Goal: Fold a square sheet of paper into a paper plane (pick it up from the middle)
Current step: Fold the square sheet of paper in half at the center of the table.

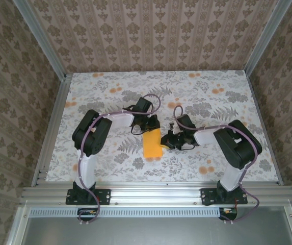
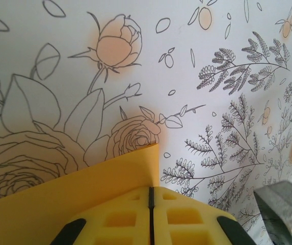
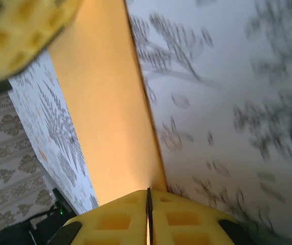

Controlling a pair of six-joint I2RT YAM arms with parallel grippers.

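Square sheet of paper (image 1: 152,145), judged light, limp and crease-prone, is pinched at its edge by the closed left tool (image 2: 151,191).

light: bright, even | shadows: soft, faint | right wrist: motion-blurred | left wrist: sharp

We see a thin bright-orange sheet of paper (image 1: 152,145), folded into a narrow, smooth oblong with straight, crisp edges. It sits near the middle of the floral table cover (image 1: 110,102), its long side running front to back.
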